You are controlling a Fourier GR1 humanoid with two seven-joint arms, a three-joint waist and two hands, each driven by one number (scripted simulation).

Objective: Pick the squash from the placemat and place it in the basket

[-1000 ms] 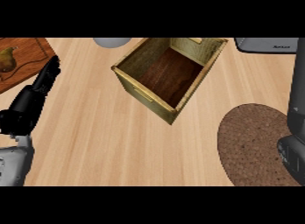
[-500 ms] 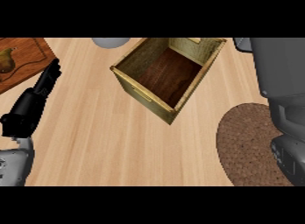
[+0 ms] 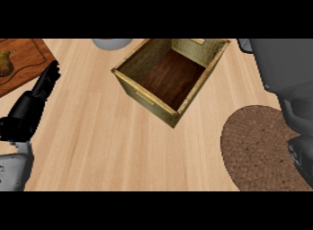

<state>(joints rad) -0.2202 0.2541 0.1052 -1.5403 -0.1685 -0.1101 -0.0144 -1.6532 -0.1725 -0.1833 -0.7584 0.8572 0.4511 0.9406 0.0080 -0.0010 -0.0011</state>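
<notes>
My left robot hand (image 3: 25,117) lies at the left of the frame, black, its fingers (image 3: 45,83) straight and apart from the thumb, holding nothing and pointing to the upper right. The fingertips end just beside the right edge of the red-brown wooden board (image 3: 29,49) in the upper left corner. On that board lies a yellow-brown pear-shaped thing (image 3: 1,63), just beyond my fingertips, and I cannot tell whether it is the squash. The round brown woven placemat (image 3: 255,148) sits at the lower right on the light wooden bench (image 3: 106,148), well apart from my left robot hand. I can pick out no squash on the part of it that shows. My grey right forearm (image 3: 288,67) runs down the right edge of the frame and covers the mat's right side. My right robot hand does not show, so I cannot tell its state. The open olive-yellow box basket (image 3: 145,95) with a dark brown floor stands at upper centre, between board and placemat. A grey rounded thing (image 3: 111,43) shows at the top edge, left of the basket.
</notes>
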